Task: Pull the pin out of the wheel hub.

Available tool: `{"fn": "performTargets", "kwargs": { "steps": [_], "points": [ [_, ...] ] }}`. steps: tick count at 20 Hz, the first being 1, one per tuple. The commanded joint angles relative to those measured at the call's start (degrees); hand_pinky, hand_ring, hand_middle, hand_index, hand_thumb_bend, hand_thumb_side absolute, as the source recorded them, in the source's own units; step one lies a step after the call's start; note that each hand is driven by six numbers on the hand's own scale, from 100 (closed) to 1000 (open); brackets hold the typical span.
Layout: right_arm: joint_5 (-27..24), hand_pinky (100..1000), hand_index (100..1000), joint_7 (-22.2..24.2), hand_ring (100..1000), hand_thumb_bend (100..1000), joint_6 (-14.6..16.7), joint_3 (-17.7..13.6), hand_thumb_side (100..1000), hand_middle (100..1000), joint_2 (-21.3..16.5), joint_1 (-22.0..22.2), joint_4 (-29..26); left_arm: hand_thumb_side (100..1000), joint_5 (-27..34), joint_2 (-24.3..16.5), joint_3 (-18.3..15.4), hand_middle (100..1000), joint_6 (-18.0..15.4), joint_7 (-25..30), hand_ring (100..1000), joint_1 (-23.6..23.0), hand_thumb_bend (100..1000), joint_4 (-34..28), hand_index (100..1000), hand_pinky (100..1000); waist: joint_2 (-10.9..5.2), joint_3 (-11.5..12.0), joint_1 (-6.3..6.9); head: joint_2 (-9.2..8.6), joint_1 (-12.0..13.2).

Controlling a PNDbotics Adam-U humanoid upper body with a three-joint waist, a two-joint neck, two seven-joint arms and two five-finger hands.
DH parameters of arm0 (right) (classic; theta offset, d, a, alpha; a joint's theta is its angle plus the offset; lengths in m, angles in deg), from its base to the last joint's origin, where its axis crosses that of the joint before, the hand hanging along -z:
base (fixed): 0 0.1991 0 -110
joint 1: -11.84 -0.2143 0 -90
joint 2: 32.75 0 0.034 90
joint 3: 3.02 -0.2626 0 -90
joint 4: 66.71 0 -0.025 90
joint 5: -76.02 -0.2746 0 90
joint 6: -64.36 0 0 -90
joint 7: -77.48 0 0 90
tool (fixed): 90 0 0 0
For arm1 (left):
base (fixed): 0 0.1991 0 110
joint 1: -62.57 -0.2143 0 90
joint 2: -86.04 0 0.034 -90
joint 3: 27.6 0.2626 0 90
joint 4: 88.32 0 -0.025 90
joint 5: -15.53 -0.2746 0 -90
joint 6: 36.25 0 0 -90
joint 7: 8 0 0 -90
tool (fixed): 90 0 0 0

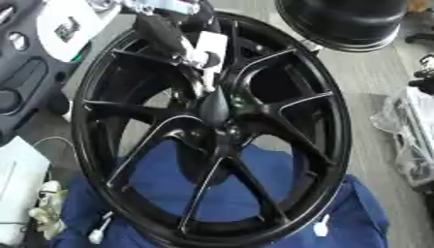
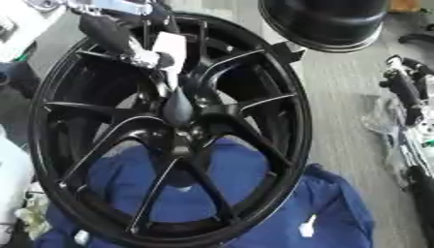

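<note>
Centrally, we noted the black wheel hub (image 1: 212,131) on blue cloth (image 1: 229,193). Our left hand (image 1: 182,41) reached from far left to the hub's centre; finger state and pin: cannot tell.

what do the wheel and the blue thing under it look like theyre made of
The wheel looks like cast metal, probably alloy, with glossy black paint: thin bright glints run along its spoke edges and rim. The blue sheet under it looks like matte woven cloth: it lies in soft folds and shows no shine. Neither material can be confirmed by look alone.
</note>
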Motion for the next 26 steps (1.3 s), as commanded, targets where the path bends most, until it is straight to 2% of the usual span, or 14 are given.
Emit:
{"fn": "performTargets", "kwargs": {
  "steps": [1, 8, 9, 14, 19, 23, 26],
  "points": [
    [-0.22, 807, 800, -0.43, 596, 100, -0.09, -0.69, 577, 547, -1.25, -0.2, -0.41, 745, -0.28, 0.1, -0.28, 760, -5.57, 5.22, 858, 1.1, 229, -0.05, 839, 935, -1.04, -0.15, 0.17, -0.61, 0.23],
    [-0.33, 807, 800, -0.49, 596, 100, -0.06, -0.7, 574, 547, -1.24, -0.09, -0.52, 623, -0.97, 0.34, -0.33, 743, -5.18, 5.22, 836, 1.07, 205, 0.27, 816, 917, -1.11, -0.21, 0.14, -0.62, 0.23],
    [-0.36, 807, 800, -0.5, 596, 100, -0.06, -0.72, 575, 547, -1.22, -0.07, -0.53, 586, -1.1, 0.37, -0.41, 739, -5.09, 5.22, 832, 1.06, 191, 0.34, 812, 913, -1.12, -0.2, 0.14, -0.63, 0.24],
    [-0.47, 807, 800, -0.51, 596, 100, -0.07, -0.73, 575, 547, -1.1, 0.1, -0.52, 510, -1.36, 0.57, -0.81, 705, -3.85, 5.22, 807, 1.08, 111, 0.44, 778, 892, -1.19, -0.22, 0.1, -0.66, 0.23],
    [-0.49, 808, 801, -0.53, 597, 100, -0.09, -0.74, 578, 547, -1.02, 0.21, -0.4, 238, -1.55, 0.64, -1.11, 577, -1.87, 5.22, 705, 1.21, 110, -0.13, 647, 825, -1.2, -0.23, 0.05, -0.56, 0.25],
    [-0.52, 808, 801, -0.5, 597, 100, -0.12, -0.7, 579, 547, -0.95, 0.39, -0.27, 240, -1.56, 0.65, -1.96, 521, 0.92, 5.22, 653, 1.35, 100, -1.05, 569, 789, -1.19, -0.38, 0.01, -0.48, 0.35],
    [-0.47, 808, 801, -0.51, 597, 100, -0.13, -0.71, 575, 548, -0.95, 0.48, -0.21, 244, -1.66, 0.52, -2.56, 462, 4.02, 5.22, 596, 1.41, 100, -1.87, 473, 749, -1.24, -0.49, 0.03, -0.38, 0.41]
  ]
}}
